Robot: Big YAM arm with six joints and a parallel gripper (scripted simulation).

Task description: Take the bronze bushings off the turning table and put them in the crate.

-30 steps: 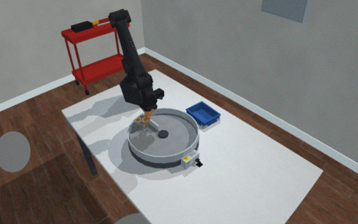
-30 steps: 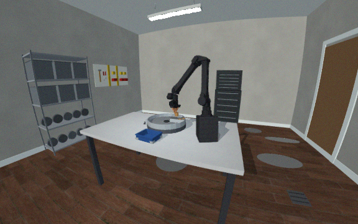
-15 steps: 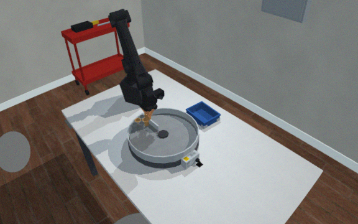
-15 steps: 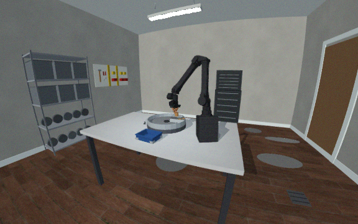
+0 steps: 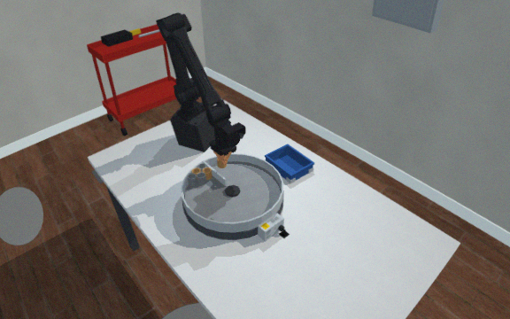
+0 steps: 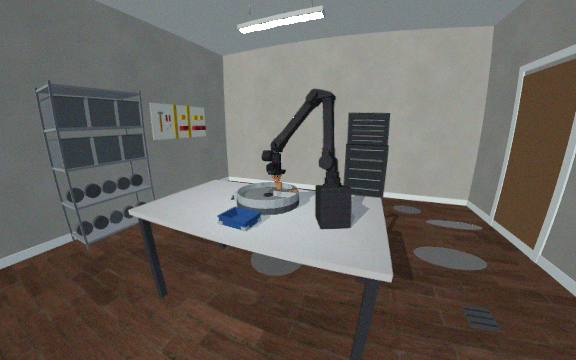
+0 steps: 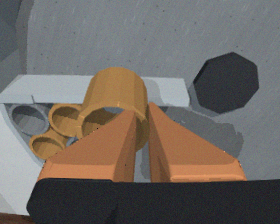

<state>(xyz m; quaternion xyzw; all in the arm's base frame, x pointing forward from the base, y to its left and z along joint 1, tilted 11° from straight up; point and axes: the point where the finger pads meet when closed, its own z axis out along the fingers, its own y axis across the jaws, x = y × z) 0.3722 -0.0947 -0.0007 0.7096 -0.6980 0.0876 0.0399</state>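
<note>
Closest in the wrist view, the black-bodied end effector (image 7: 141,152) with its two orange wedge-shaped fingers is clamped on a bronze cylindrical bushing (image 7: 116,96), pinching its wall so that the tube stands out just past the fingertips, lifted above the disc floor. Just beyond and to the left, two more bronze bushings (image 7: 66,117) lie bunched together with a grey steel bushing (image 7: 27,117), all pressed against a pale grey straight guide bar (image 7: 54,86) and the inner wall of the round grey turning table (image 7: 164,16). Farther out on the disc sits a dark faceted hub (image 7: 225,82).

From the top view, the held bushing (image 5: 222,160) hangs over the back edge of the turning table (image 5: 277,188), near the cluster of bushings (image 5: 202,172) by the guide bar (image 5: 216,174). A small grey control box with a yellow label (image 5: 269,227) is fixed at the rim's front. To the right of the disc, just beside it on the white tabletop (image 5: 348,257), rests the blue rectangular plastic crate (image 5: 289,161); no bushing is visible in it. Behind stands the black arm base block (image 5: 191,129), and farther back a red two-shelf cart (image 5: 104,50) against the wall. In the exterior view, a grey metal shelf rack (image 6: 44,125) stands at the left wall.
</note>
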